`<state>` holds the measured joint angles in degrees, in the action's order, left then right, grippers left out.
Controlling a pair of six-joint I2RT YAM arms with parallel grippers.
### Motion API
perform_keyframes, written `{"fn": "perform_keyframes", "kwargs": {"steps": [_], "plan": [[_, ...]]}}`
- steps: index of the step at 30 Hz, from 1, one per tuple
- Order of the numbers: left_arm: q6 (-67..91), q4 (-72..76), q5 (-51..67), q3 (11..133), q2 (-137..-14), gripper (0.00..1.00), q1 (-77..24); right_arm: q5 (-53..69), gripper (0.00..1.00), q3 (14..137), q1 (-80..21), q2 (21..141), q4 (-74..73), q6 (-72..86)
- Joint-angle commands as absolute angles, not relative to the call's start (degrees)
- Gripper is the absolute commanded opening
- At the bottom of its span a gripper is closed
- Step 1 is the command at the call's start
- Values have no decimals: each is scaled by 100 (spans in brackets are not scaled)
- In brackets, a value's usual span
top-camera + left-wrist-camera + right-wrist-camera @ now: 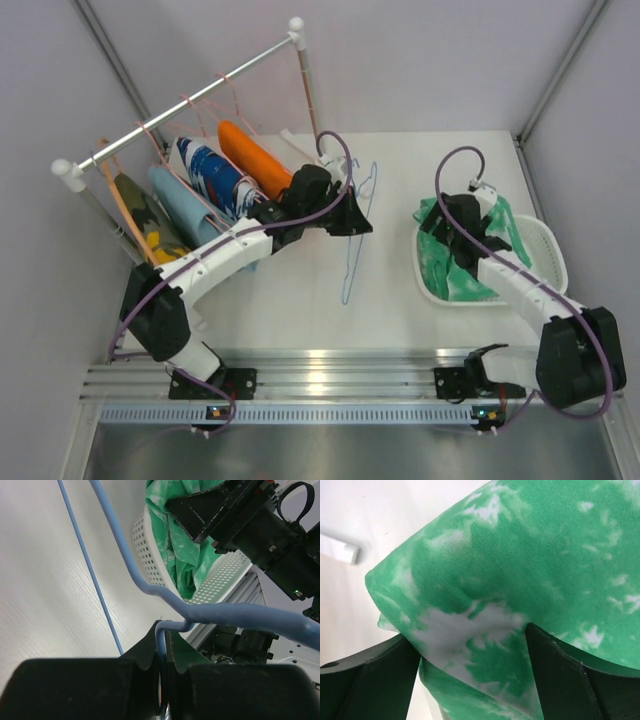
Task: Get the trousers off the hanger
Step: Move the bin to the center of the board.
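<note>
My left gripper [358,222] is shut on the hook of a bare blue wire hanger [350,262] that hangs over the middle of the table. In the left wrist view the hook wire [162,635] runs between the closed fingers. The mint green trousers [447,272] lie in the white basket [545,245] at the right. My right gripper [452,240] is over them with its jaws wide apart, and green cloth [520,555] bulges between the fingers [560,670]. Orange [255,158], blue-and-white patterned [212,175], light blue [185,205] and camouflage [150,220] trousers hang on the rack.
The clothes rack's silver rail [190,95] slants across the back left, with pink and wooden hangers on it. The perforated basket wall [150,550] shows close to the blue hanger in the left wrist view. Grey walls close in the table on three sides.
</note>
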<state>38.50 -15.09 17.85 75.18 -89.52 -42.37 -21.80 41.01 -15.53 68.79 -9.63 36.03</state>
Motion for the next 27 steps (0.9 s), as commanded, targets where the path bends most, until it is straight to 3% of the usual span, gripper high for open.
{"fn": "perform_keyframes", "kwargs": {"steps": [1, 5, 6, 9, 16, 21, 27], "plan": [[3691, -1450, 1652, 7805, -8851, 0, -4210, -1635, 82, 4683, -1828, 7198, -448, 3499], [3612, -1564, 1670, 7901, -8877, 0, -4210, -1503, 91, 5369, -1837, 7339, -1097, 3060], [3586, -1573, 1696, 7919, -8886, 0, -4193, -1564, 100, 5605, -1837, 7261, -1481, 2945], [3595, -1582, 1758, 7919, -8886, 0, -4123, -1513, 100, 5765, -1653, 6769, -1994, 2550], [3507, -1591, 1934, 7963, -8947, 0, -4017, -932, 100, 5424, 32, 5415, -2136, 1813], [3463, -1582, 2109, 8051, -9070, 0, -3982, 454, 100, 4967, 1832, 5835, -2109, 1433], [3445, -1582, 2179, 8068, -9105, 0, -3973, 1239, 100, 4343, 2355, 6073, -1434, 1406]]}}
